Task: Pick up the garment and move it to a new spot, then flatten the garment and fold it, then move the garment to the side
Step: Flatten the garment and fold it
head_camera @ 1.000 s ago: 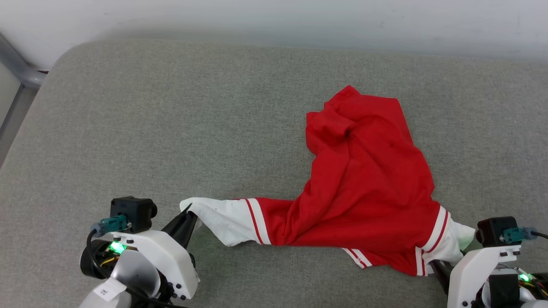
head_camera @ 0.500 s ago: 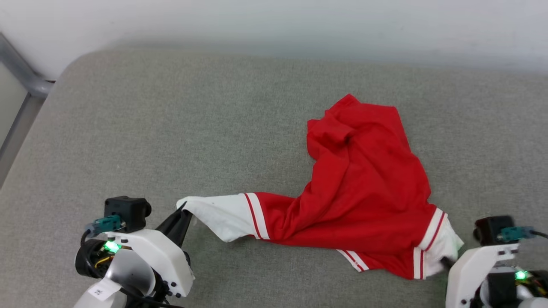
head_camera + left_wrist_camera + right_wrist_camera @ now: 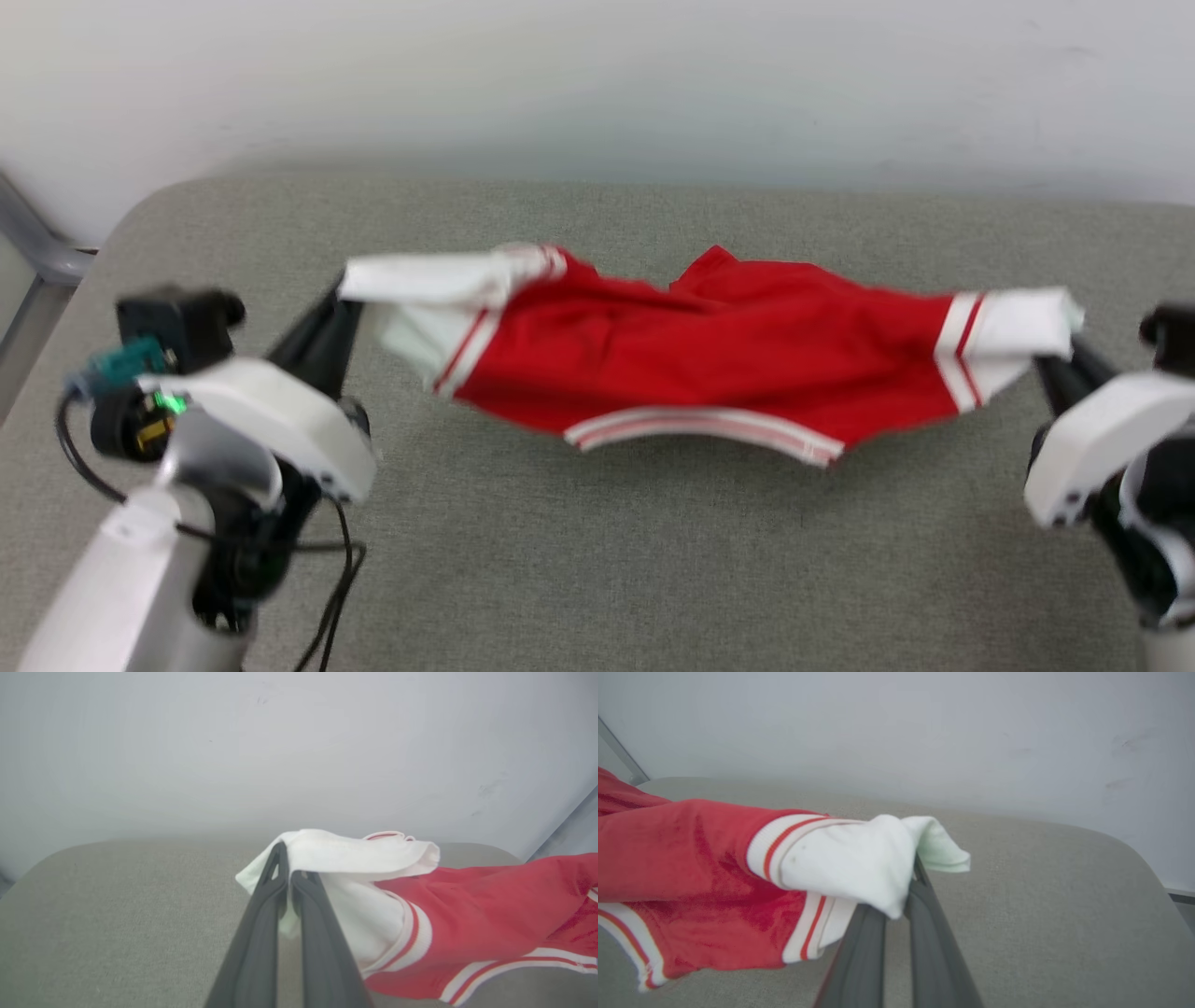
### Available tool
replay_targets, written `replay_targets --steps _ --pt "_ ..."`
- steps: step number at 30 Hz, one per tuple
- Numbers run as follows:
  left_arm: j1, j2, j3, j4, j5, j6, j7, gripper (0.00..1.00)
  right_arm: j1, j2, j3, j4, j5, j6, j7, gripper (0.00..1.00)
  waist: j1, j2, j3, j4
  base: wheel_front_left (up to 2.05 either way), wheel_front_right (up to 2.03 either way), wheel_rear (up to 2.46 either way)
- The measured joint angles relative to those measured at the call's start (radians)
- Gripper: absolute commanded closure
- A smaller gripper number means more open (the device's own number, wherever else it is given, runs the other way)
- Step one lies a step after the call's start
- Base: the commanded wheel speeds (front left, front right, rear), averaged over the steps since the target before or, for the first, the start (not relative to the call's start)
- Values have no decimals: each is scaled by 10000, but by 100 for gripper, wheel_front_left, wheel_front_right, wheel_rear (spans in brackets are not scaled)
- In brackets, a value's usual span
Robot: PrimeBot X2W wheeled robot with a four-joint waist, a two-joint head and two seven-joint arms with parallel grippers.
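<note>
Left claw (image 3: 345,301) and right claw (image 3: 1051,358) hold the red garment (image 3: 709,345) by white sleeves (image 3: 420,280).

1. The left end effector (image 3: 344,302) is held up, its dark fingers pressed together on one white sleeve of the garment (image 3: 728,345).
2. The right end effector (image 3: 1069,347) is pinched on the other sleeve.
3. Both arms are spread wide apart.

The garment (image 3: 709,359) stretches over the padded surface (image 3: 597,560) between the left fingers (image 3: 317,341) and the right fingers (image 3: 1060,378), wall (image 3: 597,75) behind.
</note>
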Motion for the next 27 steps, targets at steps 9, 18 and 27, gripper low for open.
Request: replay_targets --steps 9,18,27 --pt "-3265 -535 -59 2098 48 -715 -341 100 -3370 -311 56 1335 -332 0 -665 100 1 0 514 -52 0 0 0" --pt "-6642 -1016 -42 5001 376 -1455 -1478 100 -6669 -472 355 3388 -671 0 -1423 100 2 0 1589 -19 0 0 0" --pt "-9593 -874 125 7354 715 -1965 -2654 100 -9941 -307 558 5231 -1478 0 -2470 100 3 0 2724 -314 0 0 0"
